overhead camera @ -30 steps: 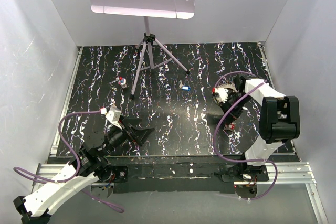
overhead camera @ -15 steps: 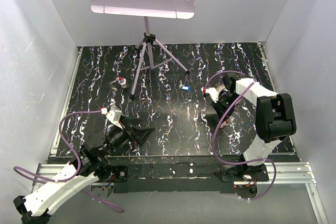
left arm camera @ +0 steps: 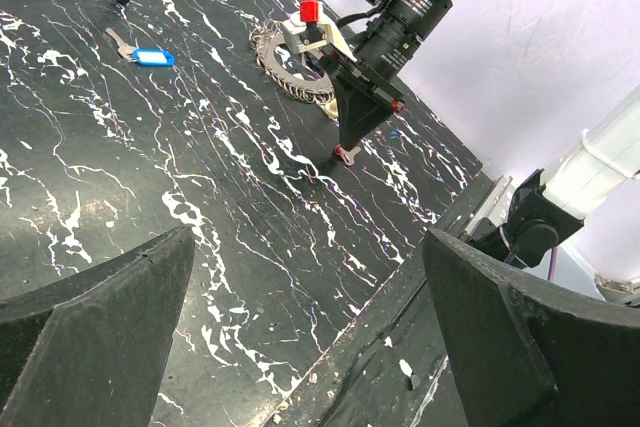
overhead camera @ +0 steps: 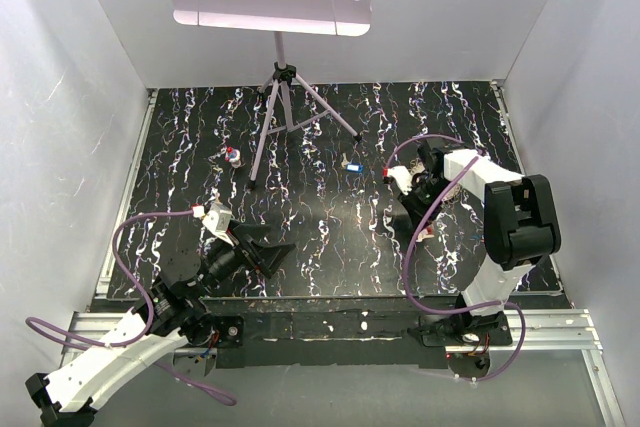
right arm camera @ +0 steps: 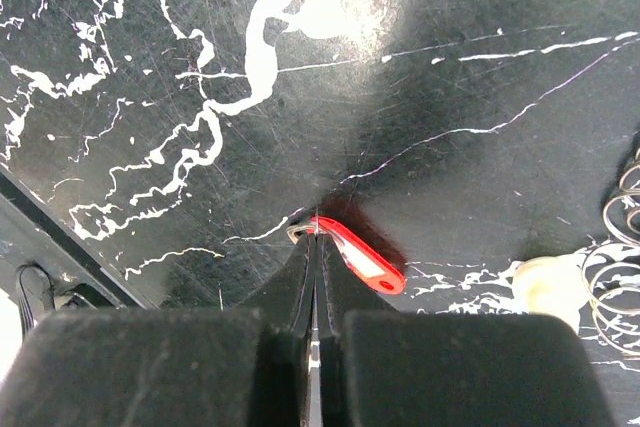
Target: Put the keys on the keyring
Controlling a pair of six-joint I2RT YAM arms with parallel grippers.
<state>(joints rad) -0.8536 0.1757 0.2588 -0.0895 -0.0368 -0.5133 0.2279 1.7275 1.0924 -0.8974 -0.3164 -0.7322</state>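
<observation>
The right pincer (right arm camera: 313,247) is seen down at the tabletop (right arm camera: 120,67), its jaws drawn together to a thin slit. Their tips meet on the metal end of the red key (right arm camera: 362,259). From the wrist view the key appears to be pinched there, though it lies flat and a firm hold cannot be confirmed.

The keyring (left arm camera: 288,65) is found just beside that pincer, flat on the tabletop, with its fringed rim showing at the right edge of the wrist view. A cream key (right arm camera: 546,287) is seen close against those coils. Whether it is already threaded cannot be told.

Over on the other side, the left pincer (left arm camera: 308,247) is held high and well apart from the action, its jaws spread wide with nothing between them. A blue key (left arm camera: 150,56) is left loose further up the tabletop, and 1 more key (overhead camera: 233,155) is spotted near a foot of the music stand (overhead camera: 283,97).

So the step in hand is judged to be the setting-down of the red key: 1 key being put down, at least 2 waiting. Next, a clean release is called for, with the key left on the tabletop. Then its small loop has to be brought to the ring's rim, and the ring may well have to be steadied by the idle left pincer.
</observation>
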